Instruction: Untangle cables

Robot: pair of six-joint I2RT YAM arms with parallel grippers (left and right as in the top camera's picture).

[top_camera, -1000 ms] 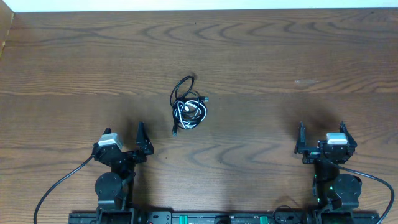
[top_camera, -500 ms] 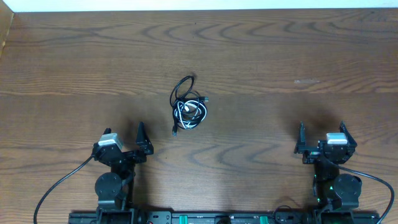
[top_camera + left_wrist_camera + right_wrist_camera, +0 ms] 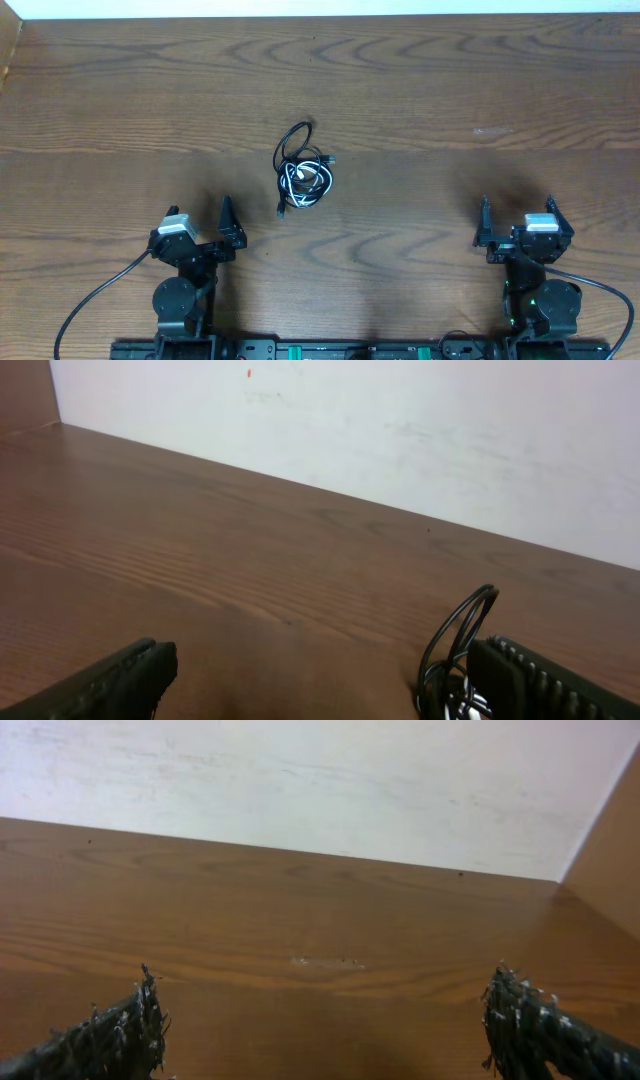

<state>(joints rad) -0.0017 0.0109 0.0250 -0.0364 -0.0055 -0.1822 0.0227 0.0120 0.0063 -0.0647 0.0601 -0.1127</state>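
Note:
The cables (image 3: 303,170) lie in one small tangle on the wooden table, left of centre: black loops wound around a white cord, with a plug end trailing toward the near left. My left gripper (image 3: 200,216) stands open near the front edge, well short of the tangle and to its left. In the left wrist view the cables (image 3: 455,650) show beside the right finger (image 3: 540,682), partly hidden by it, and nothing lies in the left gripper (image 3: 320,672). My right gripper (image 3: 518,208) stands open at the front right. Only bare wood shows in the right gripper (image 3: 325,1020).
A pale scuff (image 3: 492,131) marks the table at the right; it also shows ahead of the right wrist as a scuff (image 3: 325,962). A white wall (image 3: 400,420) runs along the far edge. Thick black arm wires (image 3: 90,300) trail by the bases.

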